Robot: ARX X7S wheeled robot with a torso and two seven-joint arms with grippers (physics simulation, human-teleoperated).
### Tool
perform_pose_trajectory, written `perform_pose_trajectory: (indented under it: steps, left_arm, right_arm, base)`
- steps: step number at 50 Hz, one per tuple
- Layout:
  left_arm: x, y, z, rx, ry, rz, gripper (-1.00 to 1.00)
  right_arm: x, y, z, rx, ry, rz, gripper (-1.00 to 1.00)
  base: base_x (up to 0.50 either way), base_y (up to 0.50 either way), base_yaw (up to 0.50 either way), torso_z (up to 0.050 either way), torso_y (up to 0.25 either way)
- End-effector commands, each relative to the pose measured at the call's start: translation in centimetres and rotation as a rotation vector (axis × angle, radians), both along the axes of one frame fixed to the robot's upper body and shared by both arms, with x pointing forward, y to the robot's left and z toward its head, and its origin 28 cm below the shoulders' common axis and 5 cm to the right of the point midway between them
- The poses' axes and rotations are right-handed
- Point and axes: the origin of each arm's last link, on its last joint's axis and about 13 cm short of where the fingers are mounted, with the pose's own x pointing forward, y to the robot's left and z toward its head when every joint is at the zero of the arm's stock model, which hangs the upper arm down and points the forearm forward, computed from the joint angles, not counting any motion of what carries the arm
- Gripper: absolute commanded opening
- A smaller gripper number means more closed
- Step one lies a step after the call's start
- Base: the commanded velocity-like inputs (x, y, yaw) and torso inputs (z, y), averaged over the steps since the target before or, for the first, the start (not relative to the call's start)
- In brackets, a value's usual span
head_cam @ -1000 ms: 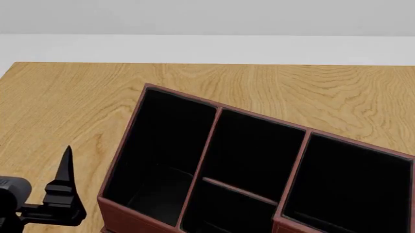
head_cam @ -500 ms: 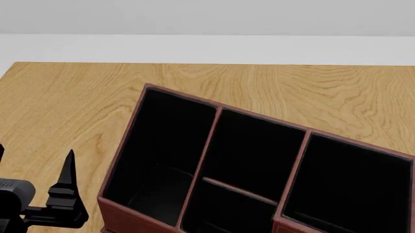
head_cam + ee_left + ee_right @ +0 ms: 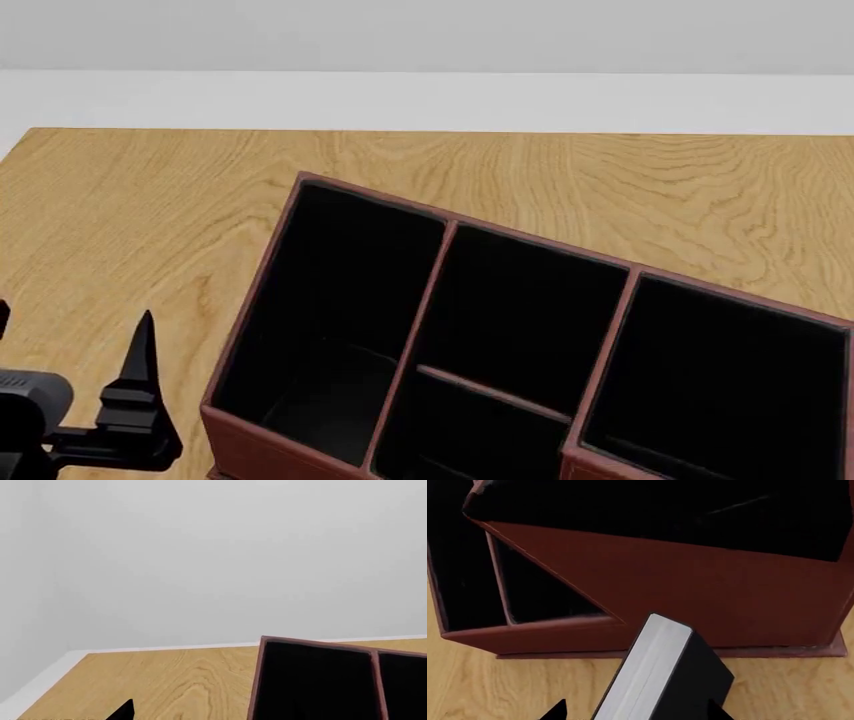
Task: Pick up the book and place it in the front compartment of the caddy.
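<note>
The book (image 3: 657, 675), black cover with a pale grey page edge, sits tilted between my right gripper's (image 3: 637, 712) two fingertips, just in front of the caddy's red-brown outer wall (image 3: 694, 580) and above the wooden table. The right gripper is open around it. Neither shows in the head view. In the head view the caddy (image 3: 441, 225) lies at an angle. Its front compartment (image 3: 527, 310) is the small black cell on the near side of the short cross divider (image 3: 487, 392). My left gripper (image 3: 70, 330) is open and empty, left of the caddy; one fingertip (image 3: 125, 711) shows in the left wrist view.
The wooden table (image 3: 160, 210) stretches left of and behind the caddy, with its far edge against a pale wall. A long undivided cell (image 3: 340, 300) lies left of the divided column and another (image 3: 727, 380) right of it. The small near cell (image 3: 461, 440) is below the divider.
My left gripper has sunk slightly over the last second. The caddy has not moved.
</note>
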Motion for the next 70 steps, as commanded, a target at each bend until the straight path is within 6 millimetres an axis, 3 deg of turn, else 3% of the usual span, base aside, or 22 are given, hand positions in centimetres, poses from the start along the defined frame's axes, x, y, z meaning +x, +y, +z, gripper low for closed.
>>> perform_pose_trajectory:
  steps: [1, 30, 31, 42, 51, 63, 70]
  left_arm:
    - [0.0, 0.1, -0.1, -0.003, 0.002, 0.002, 1.0]
    - [0.1, 0.1, 0.1, -0.003, -0.002, 0.005, 1.0]
    - [0.2, 0.1, 0.1, -0.003, -0.001, 0.006, 1.0]
    - [0.1, 0.1, -0.2, -0.007, 0.0, 0.005, 1.0]
    - [0.0, 0.2, -0.1, -0.01, -0.007, 0.008, 1.0]
    - [-0.1, 0.2, 0.3, -0.014, -0.02, 0.006, 1.0]
    - [-0.2, 0.2, 0.3, -0.016, -0.024, 0.007, 1.0]
  right_arm:
    - [0.2, 0.0, -0.9, 0.01, 0.026, -0.006, 1.0]
    - [1.4, 0.1, -1.8, 0.023, 0.05, 0.017, 1.0]
    - [1.3, 0.1, -1.8, 0.021, 0.05, 0.016, -1.0]
    - [-0.2, 0.0, -3.0, -0.008, 0.109, -0.022, -1.0]
    - [-3.1, 0.3, -4.8, -0.018, 0.206, -0.037, -1.0]
    - [-5.6, 1.5, -4.0, 0.01, 0.253, 0.014, -1.0]
    - [-6.1, 2.0, -2.8, 0.009, 0.244, 0.048, -1.0]
  base:
    - [0.0, 0.0, 0.0, 0.0, 0.0]
    - [0.0, 0.0, 0.0, 0.0, 0.0]
    - [0.0, 0.0, 0.0, 0.0, 0.0]
    - [0.0, 0.0, 0.0, 0.0, 0.0]
    - [0.0, 0.0, 0.0, -0.002, 0.0]
    - [0.0, 0.0, 0.0, -0.003, 0.0]
    - [0.0, 0.0, 0.0, -0.001, 0.0]
